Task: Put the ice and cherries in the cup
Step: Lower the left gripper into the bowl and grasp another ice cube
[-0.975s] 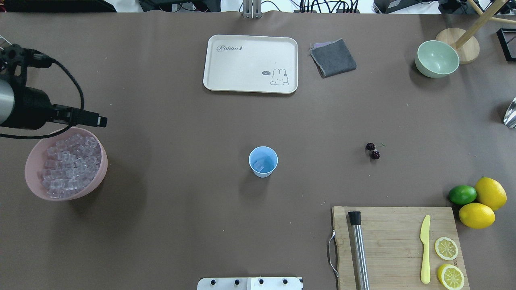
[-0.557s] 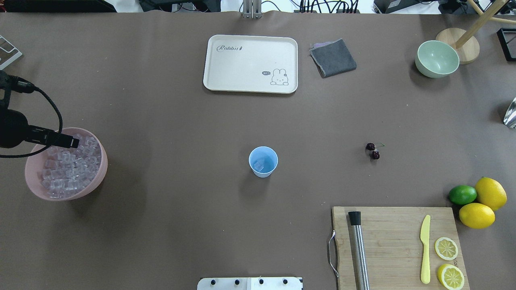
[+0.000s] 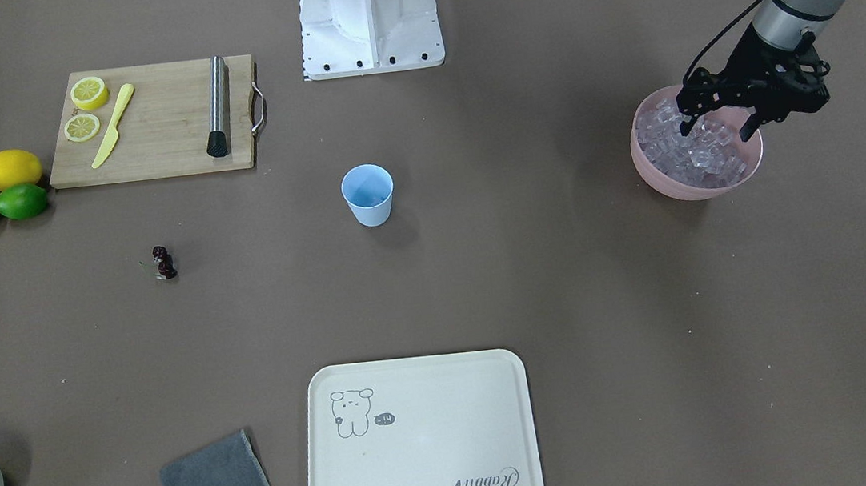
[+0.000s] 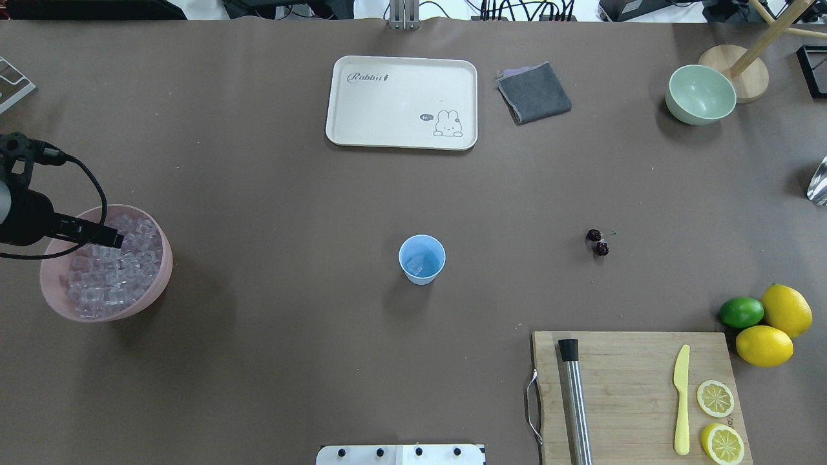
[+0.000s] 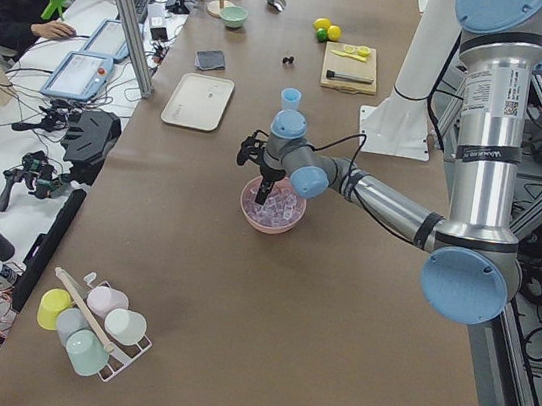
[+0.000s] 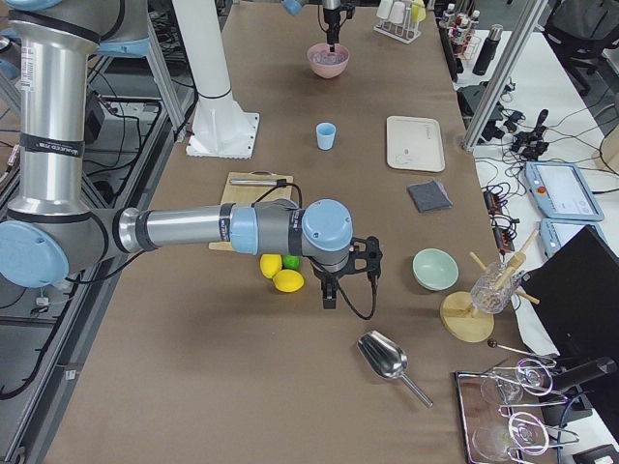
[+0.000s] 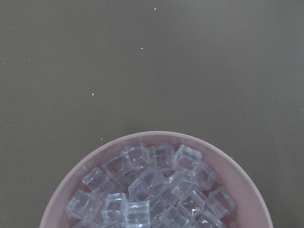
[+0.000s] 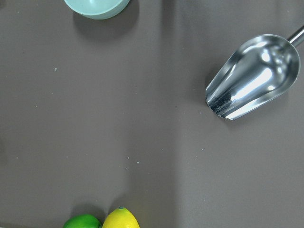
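The left gripper (image 3: pixel 716 129) hangs spread open, hovering above small clear ice cubes (image 3: pixel 702 158) in the round pink bowl (image 3: pixel 697 191). Whether the right gripper (image 6: pixel 329 296) is open, I cannot tell.

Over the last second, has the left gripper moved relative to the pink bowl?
Yes. The left gripper has come from just beyond the far rim of the pink bowl to over the ice in it, toward the overhead view's lower left.

Brown table (image 4: pixel 291 194); cluttered side desk (image 5: pixel 19 127)
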### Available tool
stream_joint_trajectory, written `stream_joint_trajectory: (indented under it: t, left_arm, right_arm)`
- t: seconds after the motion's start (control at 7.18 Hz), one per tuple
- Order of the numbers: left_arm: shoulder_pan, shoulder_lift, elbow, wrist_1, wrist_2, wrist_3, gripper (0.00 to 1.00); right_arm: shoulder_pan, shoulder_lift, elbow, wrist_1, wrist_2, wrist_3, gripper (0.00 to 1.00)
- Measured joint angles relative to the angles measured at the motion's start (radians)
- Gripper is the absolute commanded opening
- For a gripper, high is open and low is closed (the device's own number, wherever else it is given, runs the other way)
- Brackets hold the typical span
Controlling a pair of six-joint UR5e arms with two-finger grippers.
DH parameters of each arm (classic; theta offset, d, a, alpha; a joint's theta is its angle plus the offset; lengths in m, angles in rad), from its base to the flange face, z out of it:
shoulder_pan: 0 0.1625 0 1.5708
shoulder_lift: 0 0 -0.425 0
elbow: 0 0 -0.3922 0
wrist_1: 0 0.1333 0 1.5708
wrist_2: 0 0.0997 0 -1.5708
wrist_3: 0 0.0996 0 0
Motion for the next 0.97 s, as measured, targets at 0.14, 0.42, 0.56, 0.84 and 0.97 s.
stream_joint_trajectory:
  t: [0.14, 0.42, 0.56, 0.84, 0.97]
  left_arm:
    - [0.011, -0.011, 0.018, -0.006, 0.0, 0.002, 0.76]
    - [0.024, -0.019, 0.031, -0.011, 0.0, 0.003, 0.75]
    - [0.028, -0.019, 0.039, -0.012, 0.0, 0.004, 0.75]
    - [0.033, -0.015, 0.057, -0.013, 0.0, 0.043, 0.75]
    - [0.034, -0.012, 0.065, -0.014, 0.0, 0.066, 0.75]
  right_arm:
    - [0.0, 0.0, -0.001, 0.0, -0.001, 0.0, 1.0]
    - [0.0, -0.002, -0.002, 0.001, -0.002, -0.001, 1.0]
    - [0.0, -0.003, -0.001, 0.0, -0.003, -0.001, 1.0]
    - [0.0, -0.005, 0.0, 0.0, -0.003, 0.0, 1.0]
    - [0.0, -0.005, 0.0, 0.001, -0.003, 0.0, 1.0]
